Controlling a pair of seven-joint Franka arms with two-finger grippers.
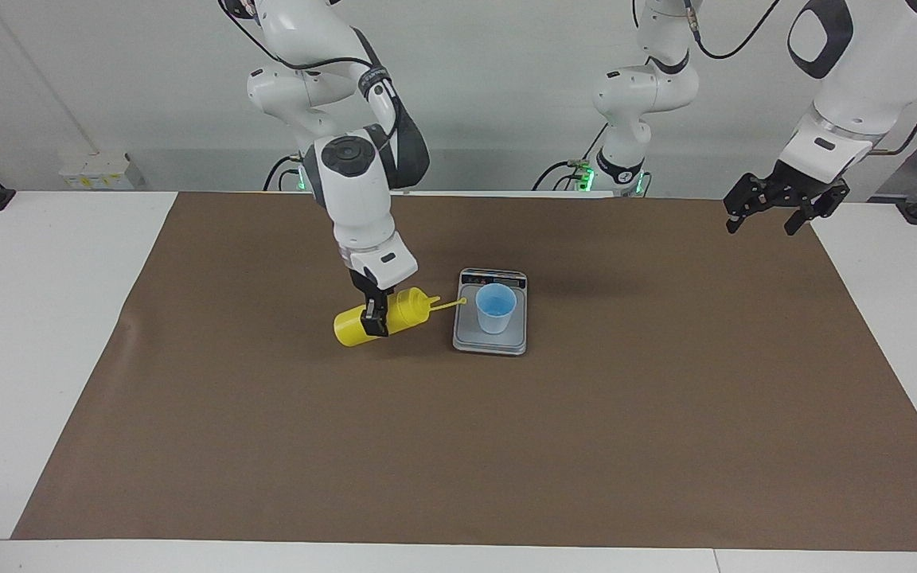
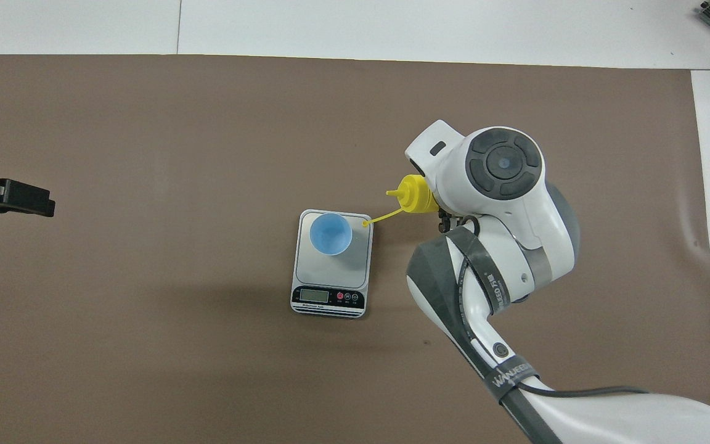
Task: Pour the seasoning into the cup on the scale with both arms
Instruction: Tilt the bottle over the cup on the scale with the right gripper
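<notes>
One bottle [image 1: 395, 315], yellow, is held tipped over on its side well above the mat [image 1: 267, 446], beside the scale [image 1: 490, 338] toward the right arm's end of the table. Its nozzle points at the scale, and its thin cap strap [image 1: 449, 303] reaches out over the scale's edge, its tip close to the cup's rim; whether it touches cannot be told. The overhead view shows only the nozzle end of the bottle [image 2: 415, 193] and the strap [image 2: 383, 217]; the rest is hidden under the arm.

One cup [image 1: 496, 308], light blue, stands upright on the weighing plate. Seen from above, the cup [image 2: 330, 234] sits on the part of the plate farther from the robots. It looks empty, and no seasoning is seen leaving the nozzle.

One scale [image 2: 356, 259], its display strip on the edge nearer the robots.

Two grippers. The right gripper [image 1: 373, 317] comes down from above with its fingers closed across the bottle's body, near the base end. The left gripper [image 1: 785, 208] waits in the air over the mat's edge at the left arm's end of the table, well apart from the scale, fingers spread wide and holding nothing. In the overhead view only its dark tip [image 2: 13, 198] shows.

One brown mat covers the white table [image 1: 29, 318].
</notes>
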